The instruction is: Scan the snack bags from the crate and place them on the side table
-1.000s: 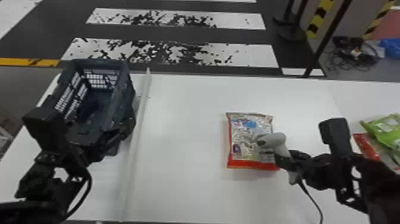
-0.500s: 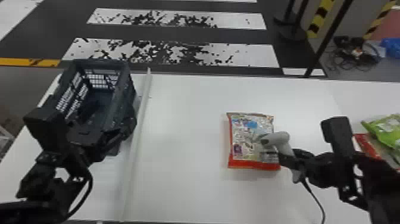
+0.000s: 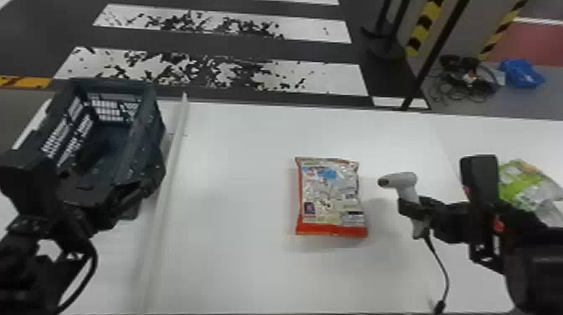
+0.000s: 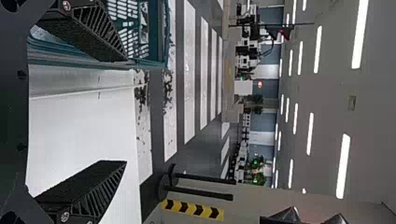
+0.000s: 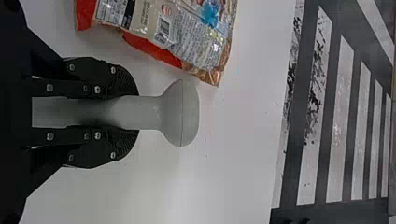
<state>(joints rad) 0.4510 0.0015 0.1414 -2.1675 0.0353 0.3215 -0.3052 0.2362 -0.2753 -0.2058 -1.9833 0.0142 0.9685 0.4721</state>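
Dark-blue crate (image 3: 144, 134) stands open-topped, its contents unclear.

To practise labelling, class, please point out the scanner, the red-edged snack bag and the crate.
Scanner (image 5: 181, 113): right wrist view, on its wide head.
Red-edged snack bag (image 3: 329, 194): head view, middle of its printed face.
Crate (image 3: 145, 138): head view, on its right wall.
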